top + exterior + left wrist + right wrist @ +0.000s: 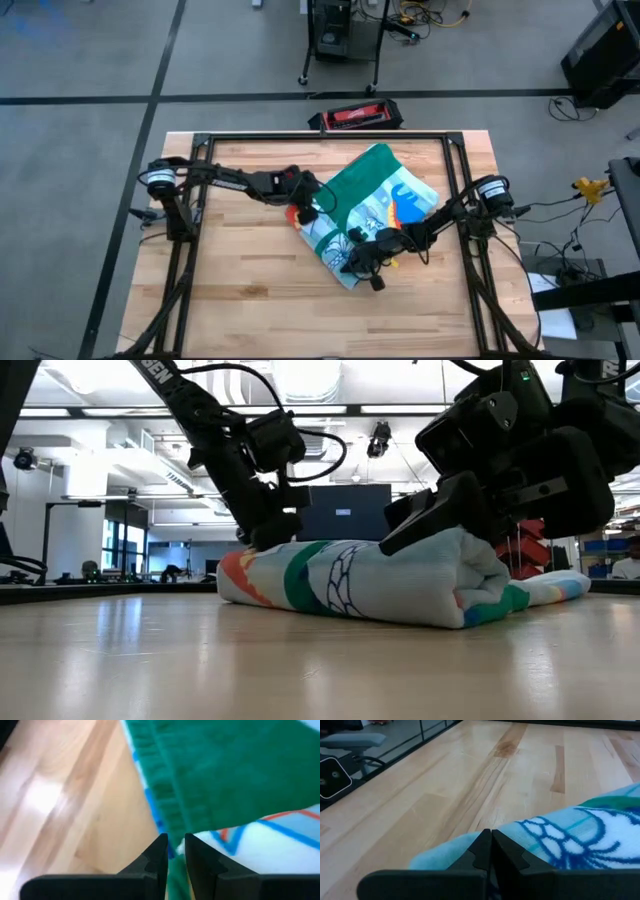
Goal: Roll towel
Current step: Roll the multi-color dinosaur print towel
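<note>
- The wooden table [250, 270] of pale butcher-block planks carries everything, with a dark metal frame [330, 136] running around its edges.
- The towel [375, 205] lies near the middle of the table, a little toward the right arm's side, bunched into a thick, partly rolled bundle. Its green back faces up across the far half, and the pale striped face with blue, red and green dinosaur print shows along the near half and the rolled end.
- In the low view the towel [400, 585] sits as a fat roll on the tabletop, with a looser flat tail trailing off behind the right arm.
- The left arm reaches across from its post to the towel's far-left edge. The left gripper [175, 851] has its fingers slightly open over the green border of the towel, no cloth caught between them yet.
- The right gripper [491, 842] is pressed down on the near rolled end of the towel, fingers clenched fully together with the tips meeting against the blue-printed cloth.
- A red and black case [360, 116] lies on the floor just beyond the table's far edge.
</note>
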